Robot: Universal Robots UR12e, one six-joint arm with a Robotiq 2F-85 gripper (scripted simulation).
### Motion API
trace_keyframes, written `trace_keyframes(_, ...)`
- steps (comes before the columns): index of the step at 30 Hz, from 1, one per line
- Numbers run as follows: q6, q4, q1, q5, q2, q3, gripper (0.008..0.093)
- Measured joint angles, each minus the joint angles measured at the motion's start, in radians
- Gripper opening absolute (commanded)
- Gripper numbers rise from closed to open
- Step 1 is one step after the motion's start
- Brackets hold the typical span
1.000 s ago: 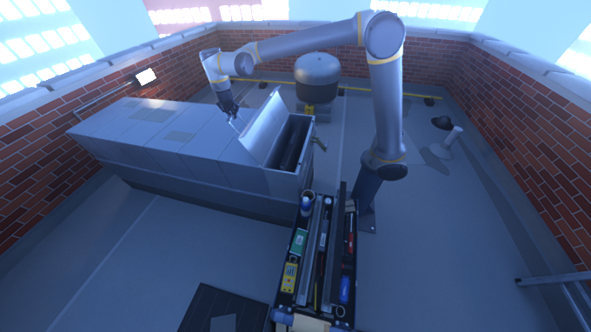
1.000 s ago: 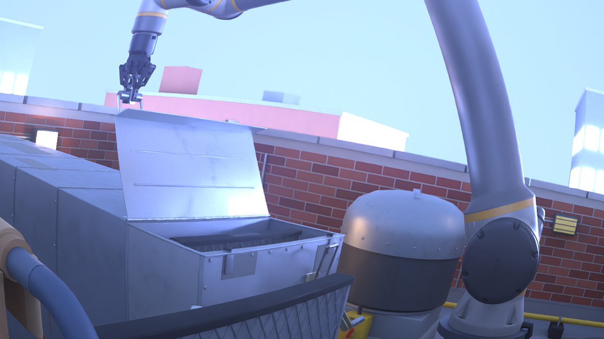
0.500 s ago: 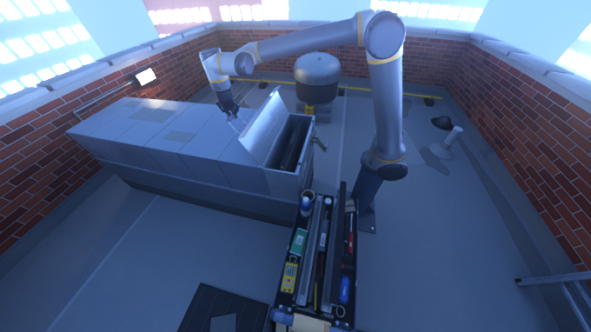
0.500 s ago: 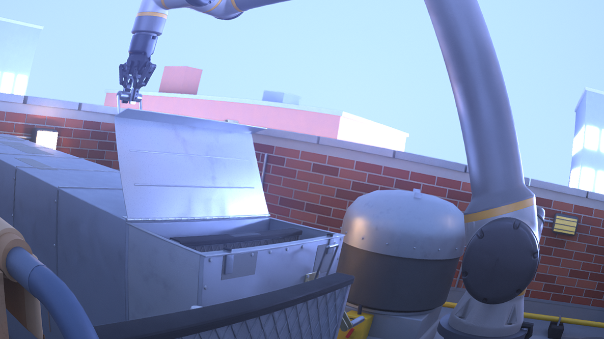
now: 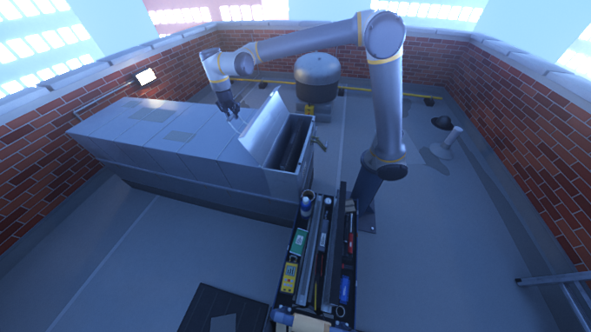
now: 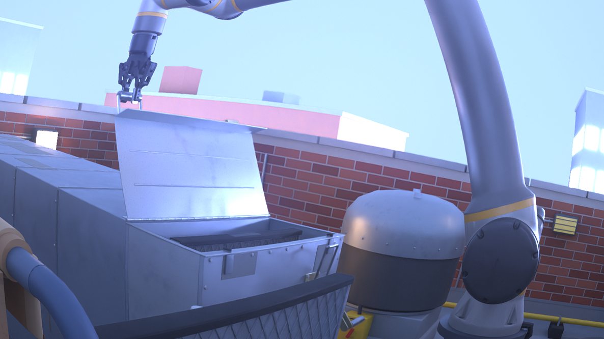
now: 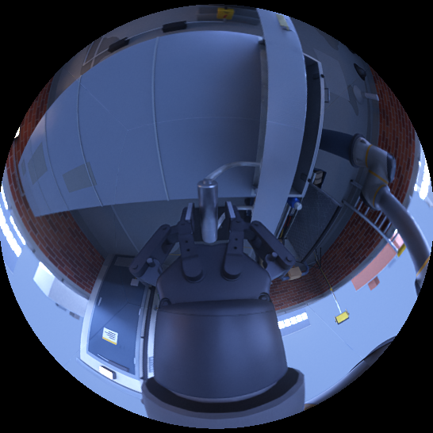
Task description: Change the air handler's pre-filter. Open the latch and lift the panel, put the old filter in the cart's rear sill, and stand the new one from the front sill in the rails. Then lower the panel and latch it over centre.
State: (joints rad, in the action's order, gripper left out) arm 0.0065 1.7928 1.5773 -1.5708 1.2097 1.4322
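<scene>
The old filter (image 6: 236, 239) sits mostly hidden inside the open bay of the air handler (image 5: 191, 143); only its dark top edge shows. The panel (image 6: 188, 169) stands raised, leaning back past upright over the housing. Its handle (image 7: 208, 202) is a round bar on the top edge. The latch (image 6: 319, 261) hangs loose on the bay's front wall. The new filter (image 5: 309, 250) lies along the cart (image 5: 319, 260), in one of its sills. My gripper (image 6: 130, 97) is at the panel's top edge, around the handle bar. It is open and holds nothing.
Behind the air handler a brick parapet rings the roof. A domed tank (image 5: 317, 78) stands beyond the bay, next to a yellow pipe. The arm's base (image 5: 369, 191) stands beside the cart. The new filter (image 6: 238, 322) crosses the near foreground. The cart carries several tools.
</scene>
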Motion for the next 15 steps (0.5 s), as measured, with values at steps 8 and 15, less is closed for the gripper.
trace_keyframes(8,0.000,-0.059,0.000,0.000,0.010,-0.044,0.0480)
trace_keyframes(15,0.000,-0.228,0.000,0.000,0.026,-0.206,0.0480)
